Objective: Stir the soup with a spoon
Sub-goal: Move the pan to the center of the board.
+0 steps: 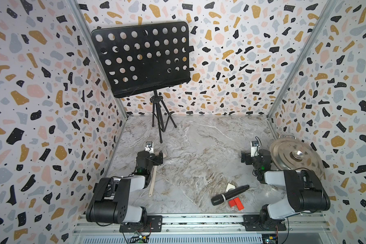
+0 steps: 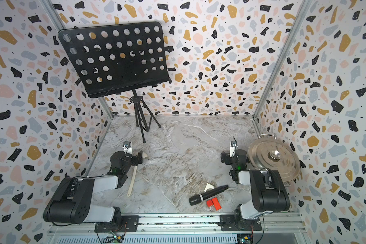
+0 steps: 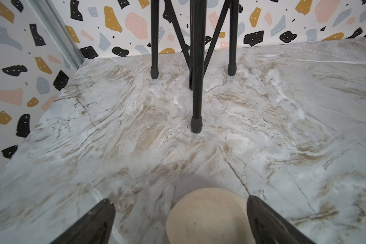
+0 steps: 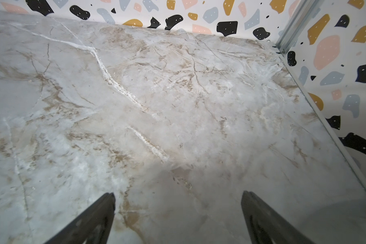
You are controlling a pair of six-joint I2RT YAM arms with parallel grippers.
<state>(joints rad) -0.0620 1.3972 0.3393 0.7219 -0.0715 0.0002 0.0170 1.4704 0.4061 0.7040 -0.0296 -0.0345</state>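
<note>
Spoon (image 1: pixel 152 181) lies flat on the table (image 1: pixel 199 147), on its left side, with the handle toward the near edge and the bowl directly under the left gripper (image 3: pixel 180 202). That gripper's fingers stand wide apart on either side of the bowl and grip nothing. Right gripper (image 4: pixel 178 196) hangs over the table beside the lidded pot (image 1: pixel 296 156), spread wide and empty, well apart from the spoon.

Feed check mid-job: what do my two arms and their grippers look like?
The left arm and right arm are alike: light grey links between bulky black joint housings. Each has a green light near the wrist, thin black cables and a small silver camera module. The left gripper and right gripper have dark, tapered fingers.
</note>
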